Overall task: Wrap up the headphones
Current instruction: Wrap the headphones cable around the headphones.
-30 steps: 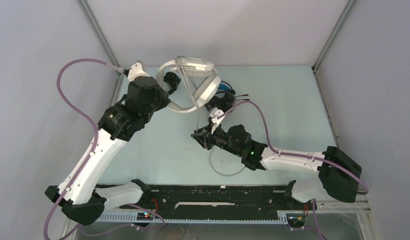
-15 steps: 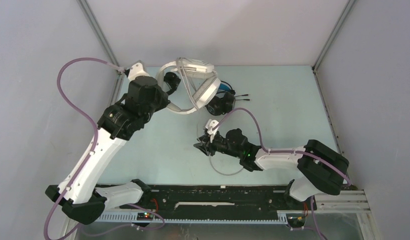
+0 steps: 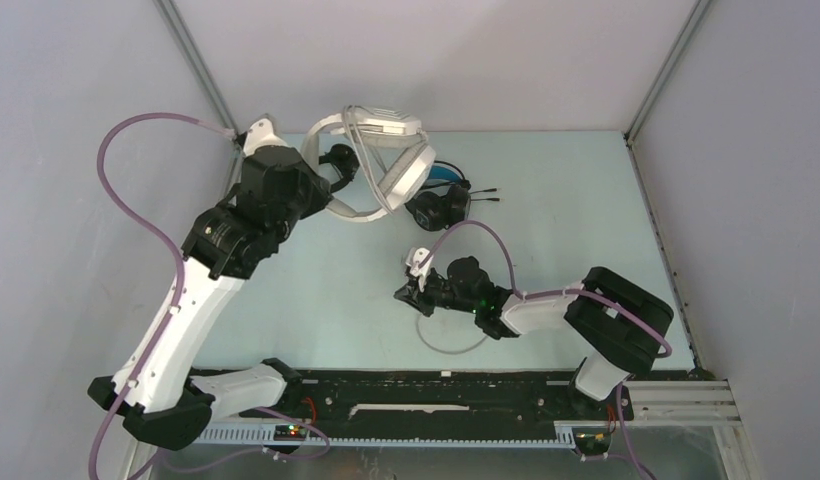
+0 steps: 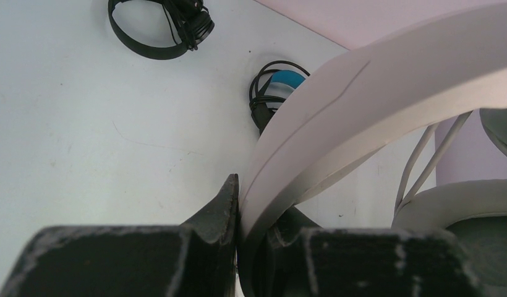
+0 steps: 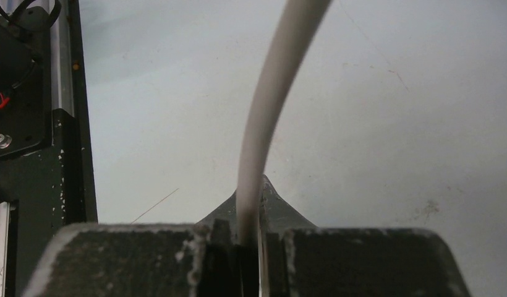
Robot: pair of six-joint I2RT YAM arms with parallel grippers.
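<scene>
My left gripper (image 3: 333,168) is shut on the headband of the white over-ear headphones (image 3: 388,160) and holds them above the back of the table. In the left wrist view the band (image 4: 362,105) sits clamped between my fingers (image 4: 223,207), with an ear cup (image 4: 467,204) at the right. My right gripper (image 3: 406,291) is shut on the white cable (image 5: 269,93), which loops on the table (image 3: 452,345). The black pair with the blue headband (image 3: 441,203) lies behind it and also shows in the left wrist view (image 4: 279,86). The all-black pair (image 4: 158,31) lies on the table, partly hidden in the top view.
Grey walls close the table (image 3: 586,200) on the left, back and right. A black rail (image 3: 436,385) with the arm bases runs along the near edge and also shows in the right wrist view (image 5: 34,124).
My right gripper has drawn the cable slightly nearer, and its arm has folded leftward. My left gripper has held the white headphones nearly still.
</scene>
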